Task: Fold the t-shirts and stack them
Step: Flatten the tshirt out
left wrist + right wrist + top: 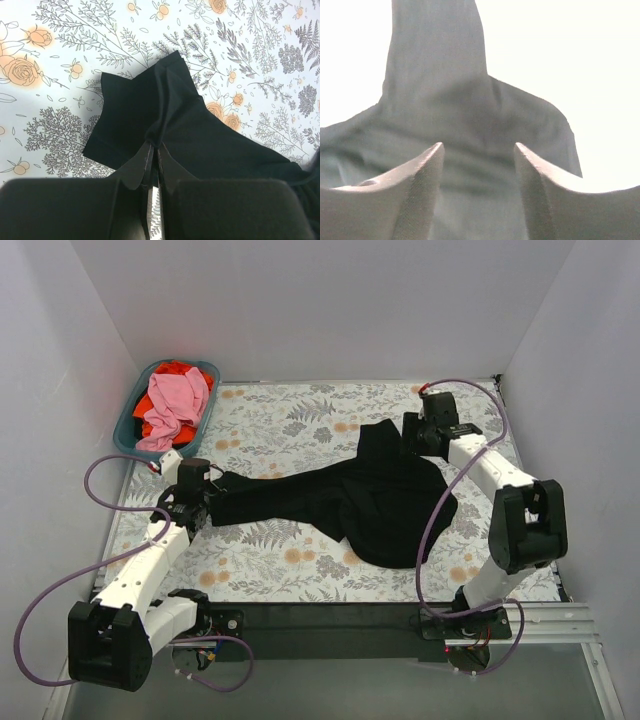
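Your left gripper (154, 146) is pinched tight on one end of the black t-shirt (385, 505), on the near side of the basket (124, 428). The shirt's long axis runs away from the basket toward your right gripper (479, 150). Its jaws stand apart over the far end, so that arm is the nearer one to take it.

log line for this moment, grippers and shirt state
left gripper: shut on edge of large black cloth t-shirt | right gripper: open over same shirt | shirt: unfolded, stretched out
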{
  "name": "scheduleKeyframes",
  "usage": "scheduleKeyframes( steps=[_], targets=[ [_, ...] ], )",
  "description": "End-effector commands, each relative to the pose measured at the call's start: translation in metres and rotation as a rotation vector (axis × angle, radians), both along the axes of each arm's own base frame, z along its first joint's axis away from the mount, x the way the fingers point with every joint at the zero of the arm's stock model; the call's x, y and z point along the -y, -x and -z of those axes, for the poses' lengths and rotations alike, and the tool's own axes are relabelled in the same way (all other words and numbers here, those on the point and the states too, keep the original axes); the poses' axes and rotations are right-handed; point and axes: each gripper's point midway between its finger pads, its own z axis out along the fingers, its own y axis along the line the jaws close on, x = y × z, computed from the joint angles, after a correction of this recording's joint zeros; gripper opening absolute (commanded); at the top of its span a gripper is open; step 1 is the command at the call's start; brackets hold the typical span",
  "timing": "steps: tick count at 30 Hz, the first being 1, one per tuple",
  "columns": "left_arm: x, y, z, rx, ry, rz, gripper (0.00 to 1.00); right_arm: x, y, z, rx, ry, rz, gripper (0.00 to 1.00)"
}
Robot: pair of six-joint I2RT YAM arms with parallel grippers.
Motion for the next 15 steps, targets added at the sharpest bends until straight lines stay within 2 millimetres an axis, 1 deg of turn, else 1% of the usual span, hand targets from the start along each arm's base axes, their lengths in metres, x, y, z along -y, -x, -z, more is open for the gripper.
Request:
scheduleKeyframes(
  steps=[1,2,3,4,5,6,7,8,9,10,11,13,14,15],
  targets=[
    [-0.006,-0.005,-0.010,0.031,-0.044,0.000,0.00,0.000,-0.055,-0.020,0.120,-0.047,-0.023,0.63],
    [-0.005,-0.006,-0.011,0.036,-0.039,0.007,0.00,0.000,-0.063,-0.018,0.125,-0.054,-0.031,0.61],
    [-0.004,-0.006,-0.010,0.035,-0.037,0.009,0.00,0.003,-0.080,-0.017,0.138,-0.057,-0.025,0.60],
    [-0.003,-0.006,-0.010,0.036,-0.034,0.013,0.00,0.003,-0.086,-0.014,0.139,-0.058,-0.041,0.56],
    [-0.003,-0.006,-0.009,0.034,-0.034,0.013,0.00,-0.004,-0.093,-0.013,0.138,-0.084,-0.073,0.56],
    [-0.003,-0.007,-0.010,0.036,-0.037,0.016,0.00,-0.008,-0.102,-0.005,0.124,-0.104,-0.097,0.56],
    [-0.003,-0.006,-0.010,0.036,-0.040,0.018,0.00,-0.011,-0.107,-0.003,0.125,-0.107,-0.123,0.56],
    [-0.004,-0.006,-0.010,0.035,-0.043,0.017,0.00,-0.014,-0.110,0.012,0.098,-0.112,-0.140,0.56],
    [-0.004,-0.006,-0.011,0.038,-0.046,0.017,0.00,-0.021,-0.115,0.009,0.107,-0.135,-0.170,0.55],
    [-0.005,-0.005,-0.010,0.035,-0.048,0.017,0.00,-0.023,-0.117,0.011,0.105,-0.138,-0.185,0.56],
    [-0.005,-0.005,-0.012,0.036,-0.049,0.015,0.00,-0.025,-0.119,0.021,0.086,-0.140,-0.191,0.56],
    [-0.005,-0.005,-0.011,0.032,-0.050,0.016,0.00,-0.023,-0.123,0.027,0.082,-0.127,-0.184,0.57],
    [-0.005,-0.005,-0.011,0.033,-0.050,0.016,0.00,-0.022,-0.124,0.034,0.070,-0.119,-0.180,0.57],
    [-0.005,-0.005,-0.011,0.032,-0.051,0.016,0.00,-0.018,-0.125,0.037,0.068,-0.104,-0.173,0.57]
  ],
)
